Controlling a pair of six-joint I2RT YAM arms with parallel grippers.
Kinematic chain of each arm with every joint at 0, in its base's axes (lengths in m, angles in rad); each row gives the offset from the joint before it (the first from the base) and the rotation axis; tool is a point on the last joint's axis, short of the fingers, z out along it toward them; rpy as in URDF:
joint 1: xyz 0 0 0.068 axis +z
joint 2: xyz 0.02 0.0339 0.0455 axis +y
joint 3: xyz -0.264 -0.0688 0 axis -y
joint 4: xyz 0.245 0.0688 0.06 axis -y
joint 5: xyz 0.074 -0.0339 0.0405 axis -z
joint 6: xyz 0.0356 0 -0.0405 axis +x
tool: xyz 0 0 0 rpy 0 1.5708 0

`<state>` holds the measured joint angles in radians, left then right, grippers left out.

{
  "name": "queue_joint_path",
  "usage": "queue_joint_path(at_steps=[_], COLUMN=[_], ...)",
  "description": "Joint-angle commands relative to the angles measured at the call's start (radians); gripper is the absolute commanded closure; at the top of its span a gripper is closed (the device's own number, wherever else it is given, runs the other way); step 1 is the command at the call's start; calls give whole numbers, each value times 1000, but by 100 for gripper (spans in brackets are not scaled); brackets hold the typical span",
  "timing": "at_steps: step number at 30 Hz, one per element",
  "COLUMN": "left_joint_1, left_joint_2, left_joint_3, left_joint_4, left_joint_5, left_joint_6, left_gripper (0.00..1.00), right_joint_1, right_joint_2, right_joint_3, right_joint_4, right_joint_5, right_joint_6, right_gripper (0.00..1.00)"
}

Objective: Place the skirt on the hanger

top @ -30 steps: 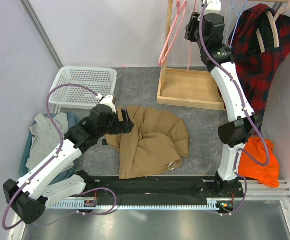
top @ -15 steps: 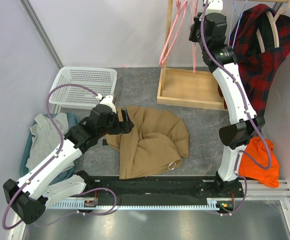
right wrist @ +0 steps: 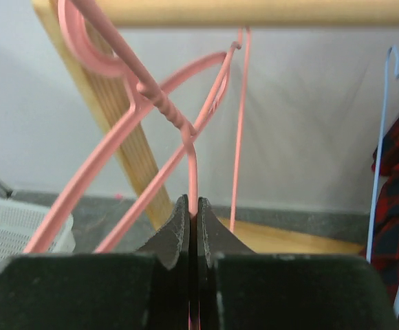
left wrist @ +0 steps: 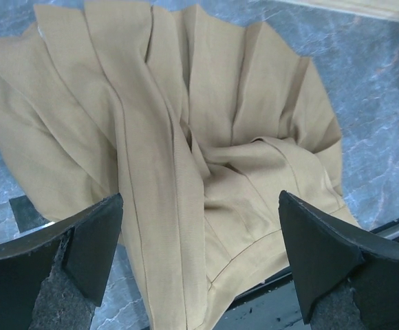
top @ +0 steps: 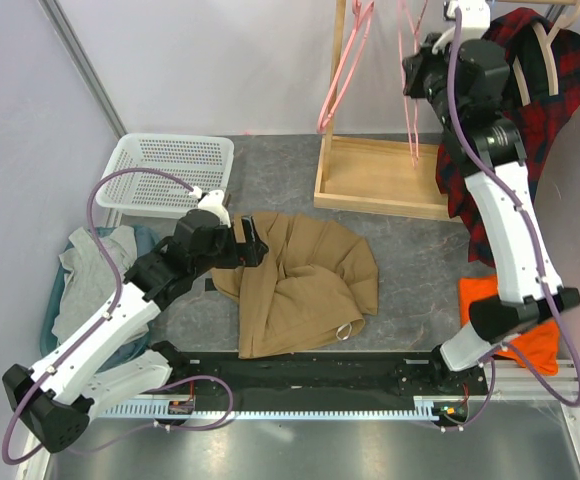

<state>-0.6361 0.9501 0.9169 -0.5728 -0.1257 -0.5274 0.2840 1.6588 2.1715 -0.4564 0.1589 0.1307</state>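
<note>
Skirt: one tan-brown cloth skirt (top: 305, 280), crumpled.
Pink hangers: two; right hand (right wrist: 193, 210) clenched on one thin pink wire hanger (right wrist: 192, 165).
Left hand (left wrist: 199, 230): released.

Far left of the grey mottled surface (top: 280, 165): white perforated basket (top: 170, 170), upright, with a crumpled grey garment (top: 90, 262) lying just in front of it at the left edge. Far right: shallow wooden tray (top: 380, 204) at the foot of a wooden rack post (top: 341, 45); a red-black plaid shirt (top: 565, 110) hangs on a thick pale wooden hanger (top: 547, 48) to the right of the post, and a thin light-blue hanger (right wrist: 380, 158) hangs just beside the shirt. Orange cloth (top: 532, 348) bunched at the near right edge of the surface.
</note>
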Motion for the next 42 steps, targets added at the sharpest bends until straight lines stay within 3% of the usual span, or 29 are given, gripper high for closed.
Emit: queue_joint_path(at_steps=[1, 5, 9, 12, 17, 19, 23, 25, 27, 28, 29, 30, 34, 42], left_joint_1=[3, 1, -31, -121, -289, -348, -392, -392, -390, -386, -378, -367, -237, 94], left_joint_2=[-69, -116, -140, -177, -185, -142, -25, 57, 104, 142, 154, 167, 196, 367], left_joint_3=[-19, -120, -243, -338, -382, -368, -352, -349, -329, -314, -282, -267, -195, -57], left_joint_4=[45, 24, 1, -1, -117, -163, -165, -141, -122, -118, -110, -84, 25, 205], left_joint_5=[79, 233, 359, 327, 131, -2, -91, -119, -164, -207, -221, -233, -224, -5], left_joint_6=[44, 9, -63, -152, -359, -428, -497, -497, -499, -497, -493, -474, -382, -185], left_gripper=[2, 21, 34, 36, 33, 32, 30, 36, 58, 67, 89, 98, 98, 98], right_joint_1=[1, 1, 0, 0, 1, 1, 3, 3, 6, 6, 7, 20, 50, 205], right_joint_2=[-221, -451, -634, -749, -838, -853, -873, -890, -906, -910, -913, -925, -942, -950], right_joint_3=[-192, -524, -755, -893, -999, -1021, -1088, -1111, -1147, -1157, -1177, -1187, -1234, -1346], right_joint_4=[-115, -186, -267, -295, -320, -320, -326, -327, -321, -311, -306, -300, -239, -64], right_joint_5=[-113, -189, -309, -404, -501, -547, -613, -666, -712, -751, -763, -772, -809, -765], right_joint_6=[56, 122, 135, 136, 129, 124, 93, 81, 73, 72, 72, 73, 83, 98], right_gripper=[100, 100, 100, 100, 100, 100, 100, 100, 100, 100, 100, 100, 100, 100])
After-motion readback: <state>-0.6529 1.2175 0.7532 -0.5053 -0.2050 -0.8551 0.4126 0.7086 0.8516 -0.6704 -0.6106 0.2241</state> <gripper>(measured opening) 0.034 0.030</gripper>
